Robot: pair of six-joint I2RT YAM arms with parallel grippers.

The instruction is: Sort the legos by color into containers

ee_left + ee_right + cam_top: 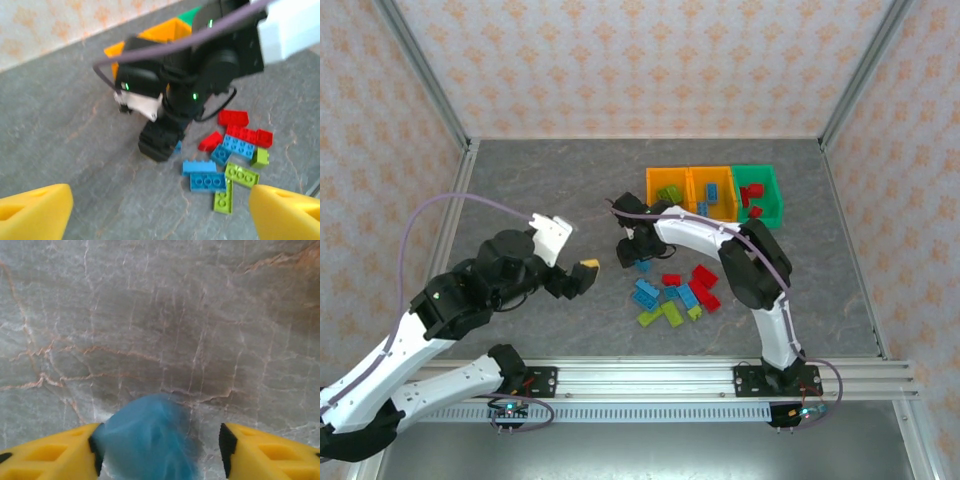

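Blue brick mid-frame, under right gripper; loose legos lower right of it, bins upper right. Left wrist view: I see left gripper spread wide, empty. Right wrist view: fingers apart, brick touching left one only. My worry: off-centre closing squirts brick sideways.

You are looking at a counter surfaced in grey stone-look sheet, its pale and rust-coloured veins running across it. Walls papered in cream with a repeating orange floral motif are closing it in at the back and on both sides. Aluminium posts are rising along the corners, and a slotted aluminium rail is edging the near side. Soft, even light is falling throughout.
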